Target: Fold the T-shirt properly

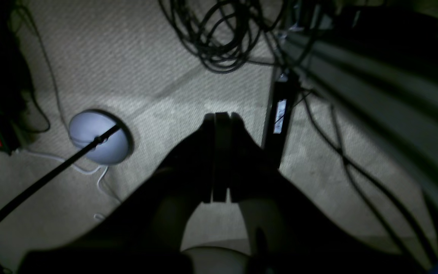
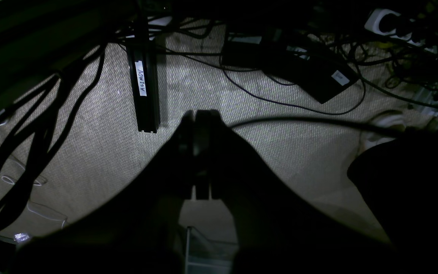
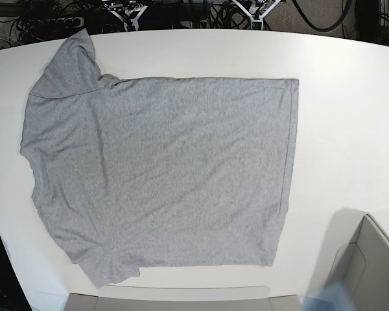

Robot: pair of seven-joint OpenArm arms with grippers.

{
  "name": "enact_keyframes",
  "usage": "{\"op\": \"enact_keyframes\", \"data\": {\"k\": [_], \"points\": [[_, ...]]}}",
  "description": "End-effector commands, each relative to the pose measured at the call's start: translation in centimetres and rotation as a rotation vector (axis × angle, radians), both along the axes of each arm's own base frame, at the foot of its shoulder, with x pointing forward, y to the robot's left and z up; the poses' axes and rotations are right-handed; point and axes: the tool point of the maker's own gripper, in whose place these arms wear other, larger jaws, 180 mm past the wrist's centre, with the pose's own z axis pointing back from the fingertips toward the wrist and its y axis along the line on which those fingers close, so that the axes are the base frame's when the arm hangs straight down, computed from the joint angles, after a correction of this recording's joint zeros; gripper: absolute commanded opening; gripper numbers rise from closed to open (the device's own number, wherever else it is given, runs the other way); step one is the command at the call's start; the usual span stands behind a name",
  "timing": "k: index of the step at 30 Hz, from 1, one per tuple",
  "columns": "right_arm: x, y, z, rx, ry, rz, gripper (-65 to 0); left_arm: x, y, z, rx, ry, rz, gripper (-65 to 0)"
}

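White table, wide and bare at the right. Spread flat across its left and middle: the T-shirt, grey, plain side up, unfolded. Off the table, above carpet and cables: left gripper and right gripper, jaws pressed together, gripping nothing.

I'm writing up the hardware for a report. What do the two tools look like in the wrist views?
Both look alike: the left tool and the right tool are black, each with two flat, straight fingers widening toward a dark base. In this dim light, no markings or cables show on them.
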Motion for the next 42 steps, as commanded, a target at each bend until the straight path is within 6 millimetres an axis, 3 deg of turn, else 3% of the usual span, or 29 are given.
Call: {"op": "enact_keyframes", "data": {"k": [1, 9, 18, 26, 31, 36, 42], "points": [[0.3, 0.0, 0.0, 0.002, -0.007, 0.003, -64.8, 0.5, 0.9, 0.1, 0.016, -0.016, -0.003, -64.9], [0.0, -0.1, 0.0, 0.001, -0.004, 0.003, -64.8, -0.5, 3.3, 0.3, 0.053, -0.007, -0.011, -64.8], [-1.0, -0.2, 0.0, -0.001, 0.009, -0.007, -64.8, -1.0, 3.5, 0.7, 0.059, -0.082, -0.035, -64.8], [-1.9, -0.2, 0.1, -0.001, 0.023, -0.01, -64.8, -0.8, 5.0, 0.8, 0.081, -0.089, -0.043, -64.8], [-3.0, -0.1, 0.2, 0.004, 0.011, -0.006, -64.8, -2.0, 5.7, 1.1, 0.092, -0.085, -0.047, -64.9], [-4.5, 0.4, 1.4, 0.023, -0.057, 0.016, -64.9, -2.8, 7.1, 2.9, 0.12, -0.158, -0.068, -64.9], [-6.7, 1.0, 3.9, 0.046, -0.125, 0.026, -64.9, -4.1, 7.1, 6.0, 0.124, -0.23, -0.095, -64.9]]}}
